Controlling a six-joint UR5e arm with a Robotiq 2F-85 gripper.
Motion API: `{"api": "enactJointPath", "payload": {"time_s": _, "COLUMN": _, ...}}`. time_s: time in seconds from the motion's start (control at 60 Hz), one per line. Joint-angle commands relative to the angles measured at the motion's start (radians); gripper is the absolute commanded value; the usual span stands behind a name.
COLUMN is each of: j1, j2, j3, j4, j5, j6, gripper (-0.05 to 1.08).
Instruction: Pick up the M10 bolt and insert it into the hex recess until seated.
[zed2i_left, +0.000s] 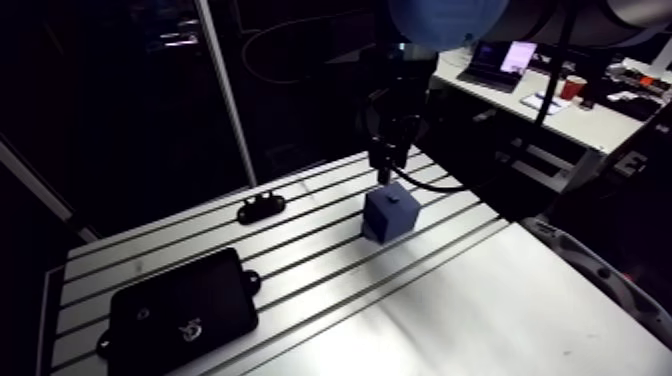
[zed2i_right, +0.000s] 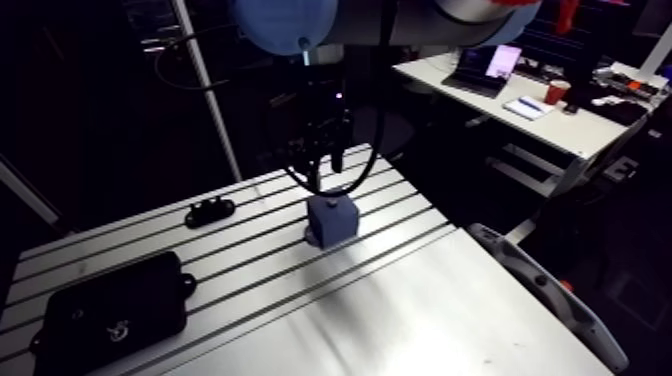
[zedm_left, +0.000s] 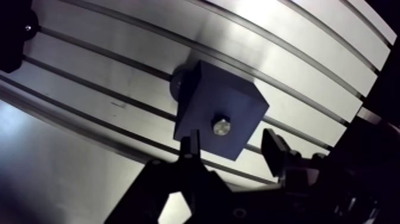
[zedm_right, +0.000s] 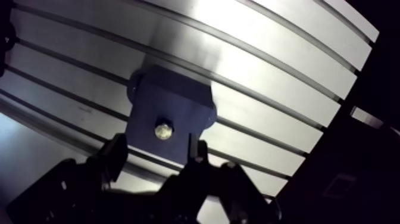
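A dark blue cube block (zed2i_left: 390, 214) stands on the slotted table (zed2i_left: 300, 250) near its far edge. The M10 bolt (zedm_left: 221, 126) sits in the recess on the block's top face, and only its metallic round end shows. My gripper (zedm_left: 232, 149) hovers just above the block, open. Its fingers (zedm_left: 190, 146) stand apart on either side of the bolt, with nothing pressed between them. In the arm view the gripper (zed2i_left: 388, 168) hangs straight down over the block's top.
A flat black box (zed2i_left: 180, 312) lies at the table's near left. A small black bracket (zed2i_left: 261, 208) lies left of the block. A smooth metal plate (zed2i_left: 480, 320) covers the table's near right side.
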Motion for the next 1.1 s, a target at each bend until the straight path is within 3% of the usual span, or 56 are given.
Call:
{"api": "enactJointPath", "payload": {"time_s": 0.017, "j1": 0.001, "j2": -0.024, "j3": 0.002, "j4": 0.005, "j5": -0.007, "j6": 0.111, "gripper": 0.55}}
{"api": "enactJointPath", "payload": {"time_s": 0.033, "j1": 0.001, "j2": -0.024, "j3": 0.002, "j4": 0.005, "j5": -0.007, "j6": 0.111, "gripper": 0.55}}
{"api": "enactJointPath", "payload": {"time_s": 0.067, "j1": 0.001, "j2": -0.029, "j3": 0.003, "j4": 0.005, "j5": -0.008, "j6": 0.159, "gripper": 0.68}}
{"api": "enactJointPath", "payload": {"time_s": 0.2, "j1": 0.001, "j2": -0.028, "j3": 0.008, "j4": 0.005, "j5": -0.007, "j6": 0.206, "gripper": 0.89}}
{"api": "enactJointPath", "payload": {"time_s": 0.35, "j1": 0.002, "j2": -0.025, "j3": 0.012, "j4": 0.005, "j5": -0.003, "j6": 0.208, "gripper": 1.01}}
{"api": "enactJointPath", "payload": {"time_s": 1.1, "j1": -0.012, "j2": -0.024, "j3": 0.070, "j4": -0.004, "j5": -0.002, "j6": 0.262, "gripper": 1.07}}
